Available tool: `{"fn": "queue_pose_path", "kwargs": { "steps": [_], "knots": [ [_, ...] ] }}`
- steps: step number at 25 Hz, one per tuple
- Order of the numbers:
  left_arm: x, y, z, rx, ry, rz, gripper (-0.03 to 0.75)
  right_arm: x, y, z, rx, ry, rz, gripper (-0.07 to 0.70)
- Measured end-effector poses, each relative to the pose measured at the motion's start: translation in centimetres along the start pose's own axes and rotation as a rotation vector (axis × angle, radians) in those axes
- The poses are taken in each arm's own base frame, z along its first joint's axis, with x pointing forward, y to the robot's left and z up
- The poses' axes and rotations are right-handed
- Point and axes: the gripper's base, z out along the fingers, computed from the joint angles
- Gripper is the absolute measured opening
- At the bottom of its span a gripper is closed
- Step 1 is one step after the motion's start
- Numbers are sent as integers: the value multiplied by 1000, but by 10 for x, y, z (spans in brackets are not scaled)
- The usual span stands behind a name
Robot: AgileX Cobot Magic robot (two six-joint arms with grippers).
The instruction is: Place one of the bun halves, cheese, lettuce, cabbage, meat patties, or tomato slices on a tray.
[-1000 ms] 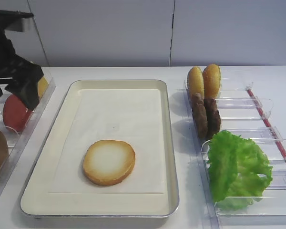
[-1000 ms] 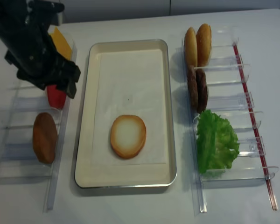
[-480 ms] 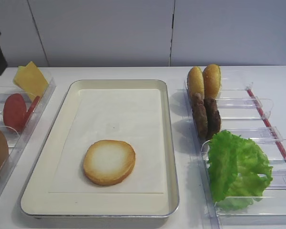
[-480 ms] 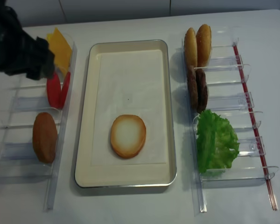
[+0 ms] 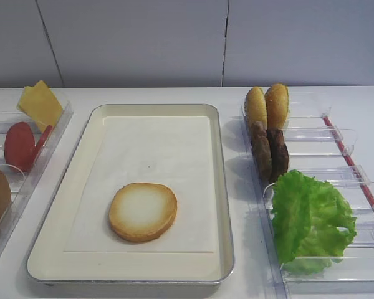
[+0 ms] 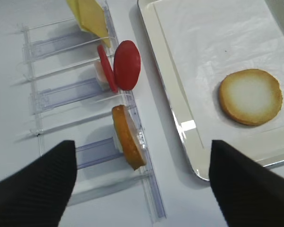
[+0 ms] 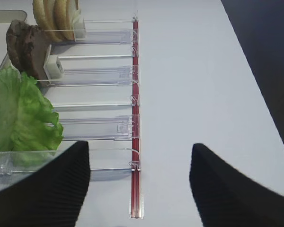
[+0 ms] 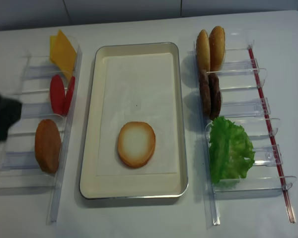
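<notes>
Bun half (image 5: 143,211) is laid flat on the tray (image 5: 220,187) liner, near end. Left hand (image 6: 142,182) is spread wide, nothing gripped; it should be lifted clear without nudging the holders (image 6: 80,94).

A bun half (image 8: 136,144) is laid flat on the paper liner (image 8: 137,89) inside the tray (image 8: 177,119), toward the tray's near end. To the left of the tray, cheese (image 8: 63,52), tomato slices (image 8: 61,93) and a domed bun (image 8: 47,145) are stood from far to near in a clear holder (image 8: 20,161). To the right of the tray, two buns on edge (image 8: 210,46), meat patties (image 8: 209,94) and lettuce (image 8: 230,149) are ranged likewise.
</notes>
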Motion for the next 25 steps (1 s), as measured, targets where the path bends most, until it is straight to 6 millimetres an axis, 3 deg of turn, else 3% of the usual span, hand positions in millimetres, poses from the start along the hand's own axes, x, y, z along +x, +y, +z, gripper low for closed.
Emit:
{"fn": "queue_pose_path", "kwargs": {
  "steps": [12,25],
  "knots": [
    [97,-5,-7,-5,-133,-30,559,0,0,0,0,0,0,479],
    [168,-10,10,-12,-276,-28,545,0,0,0,0,0,2,479]
  ]
}}
